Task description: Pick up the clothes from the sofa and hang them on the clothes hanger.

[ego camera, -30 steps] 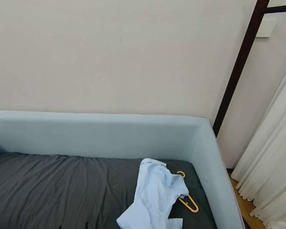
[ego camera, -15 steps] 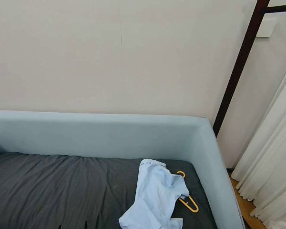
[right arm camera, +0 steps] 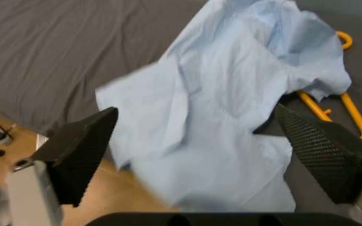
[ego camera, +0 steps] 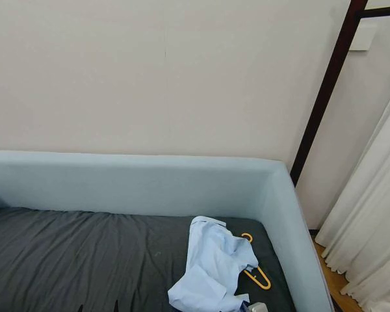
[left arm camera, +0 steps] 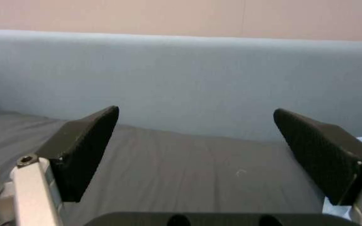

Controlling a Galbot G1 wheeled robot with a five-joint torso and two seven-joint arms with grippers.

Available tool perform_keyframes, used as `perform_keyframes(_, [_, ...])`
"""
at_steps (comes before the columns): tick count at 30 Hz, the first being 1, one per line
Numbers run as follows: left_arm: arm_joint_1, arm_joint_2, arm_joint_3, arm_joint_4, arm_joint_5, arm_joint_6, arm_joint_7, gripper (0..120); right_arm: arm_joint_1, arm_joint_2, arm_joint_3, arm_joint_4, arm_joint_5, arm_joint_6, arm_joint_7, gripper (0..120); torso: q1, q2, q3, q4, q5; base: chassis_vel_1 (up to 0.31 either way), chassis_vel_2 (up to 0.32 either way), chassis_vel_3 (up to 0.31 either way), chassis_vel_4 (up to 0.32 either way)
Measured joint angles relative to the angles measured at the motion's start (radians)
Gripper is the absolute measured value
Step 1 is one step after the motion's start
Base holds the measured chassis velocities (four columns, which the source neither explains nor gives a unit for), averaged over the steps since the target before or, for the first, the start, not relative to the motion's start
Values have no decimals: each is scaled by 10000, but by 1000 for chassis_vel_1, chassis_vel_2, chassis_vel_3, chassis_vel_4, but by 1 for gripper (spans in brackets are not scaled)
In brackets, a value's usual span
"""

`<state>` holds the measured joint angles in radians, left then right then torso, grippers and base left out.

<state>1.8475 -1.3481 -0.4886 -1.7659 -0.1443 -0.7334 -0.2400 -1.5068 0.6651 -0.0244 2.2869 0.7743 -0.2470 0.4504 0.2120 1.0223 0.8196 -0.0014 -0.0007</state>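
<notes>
Reach step, no grasp yet.
Head: crumpled pale-blue shirt (ego camera: 211, 270) at right end of light-blue sofa (ego camera: 149, 185), half over an orange plastic hanger (ego camera: 260, 279). Left wrist: left gripper (left arm camera: 195, 113) spread wide, idle over dark-grey cushion (left arm camera: 187, 165). Right wrist: right gripper (right arm camera: 195, 117) spread wide above shirt (hem looks to overhang near seat edge, cropped in head view). Next: descend, pinch a fold.
</notes>
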Motion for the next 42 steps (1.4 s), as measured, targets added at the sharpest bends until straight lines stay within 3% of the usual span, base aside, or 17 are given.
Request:
perform_keyframes(8, [-17, 79, 23, 27, -15, 0, 0, 97, 621, 3, 792, 5, 1694, -366, 164, 100, 0, 1, 0, -1, -3, 0, 0, 0, 0])
perform_keyframes(10, [20, 111, 19, 27, -17, -4, -1, 97, 1319, 397, 1249, -695, 3744, -1178, 201, 100, 0, 0, 0, 0, 0, 0, 0, 0, 0])
perform_keyframes(11, [20, 111, 19, 27, -17, -4, -1, 97, 1319, 397, 1249, -695, 3744, -1178, 201, 100, 0, 0, 0, 0, 0, 0, 0, 0, 0])
perform_keyframes(12, [56, 116, 8, 24, -16, -5, -1, 97, 1844, 705, 1454, -1404, 4800, -1683, 46, 100, 1, 0, 1, 2, -2, 0, 0, 0, 0])
perform_keyframes(14, [111, 114, -20, 10, -11, -8, -3, 97, 2503, 1170, 1494, -2478, 5270, -1921, -359, 100, 0, 0, 1, 2, -1, 0, 0, 0, 0])
perform_keyframes(17, [159, 80, -28, -7, 3, -8, 0, 97, 3220, 1823, 1394, -3643, 5334, -1937, -475, 100, 1, 0, 0, 0, 1, 0, 0, 0, 0])
perform_keyframes(20, [221, 14, -17, -18, 47, -8, 30, 97, 4397, 2948, 1139, -5815, 5279, -1904, -629, 100, 1, -1, 1, 1, 1, 0, 0, 0, 0])
perform_keyframes(30, [306, -203, -70, -46, 114, 47, 60, 97, 5762, 4926, 1416, -8772, 4891, -2247, -243, 100, 1, -1, 1, 0, -1, 0, 0, 0, 0])
perform_keyframes(37, [294, -364, -64, -21, 160, 47, 59, 97, 6091, 5157, 1533, -9581, 4514, -2078, -313, 98, 1, -2, 1, 0, -3, 0, 0, 0, 0])
perform_keyframes(41, [307, -450, -74, -58, 190, 48, 60, 97, 6152, 5188, 1493, -9735, 4403, -1964, -348, 79, 1, -1, 0, 0, -2, 0, 0, 0, 0])
perform_keyframes(42, [307, -450, -74, -58, 190, 48, 60, 97, 6152, 5188, 1493, -9735, 4403, -1964, -348, 79, 1, -1, 0, 0, -2, 0, 0, 0, 0])
